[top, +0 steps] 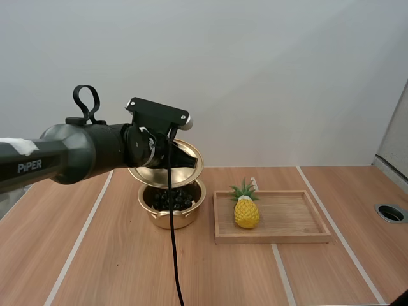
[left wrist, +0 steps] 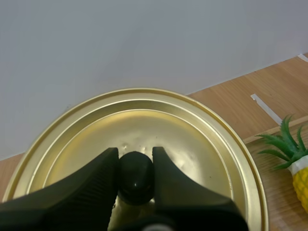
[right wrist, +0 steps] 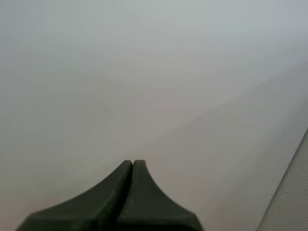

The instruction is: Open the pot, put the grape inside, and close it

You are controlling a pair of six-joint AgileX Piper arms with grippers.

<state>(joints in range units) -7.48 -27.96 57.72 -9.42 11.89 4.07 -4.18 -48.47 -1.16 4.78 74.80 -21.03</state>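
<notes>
Left wrist view: pinches, with the left gripper point(left wrist: 135, 155), the black round knob point(left wrist: 136, 177) of a round golden metal lid point(left wrist: 192, 139), ribbed black fingers point(left wrist: 98, 173) narrow and tight on either side of the knob.

High view: holds that lid point(top: 189, 164) tilted, just above a round golden metal pot point(top: 171, 215) standing open on the wooden table point(top: 115, 261). Contains a bunch of dark grapes point(top: 173, 199), inside the pot. Shows a shallow rectangular wooden tray point(top: 290, 234) just right of the pot, with a yellow toy pineapple point(top: 246, 210) with green leaves in it.

Right wrist view: presses the right gripper point(right wrist: 132, 164) fingers together as one dark wedge, on nothing.
</notes>
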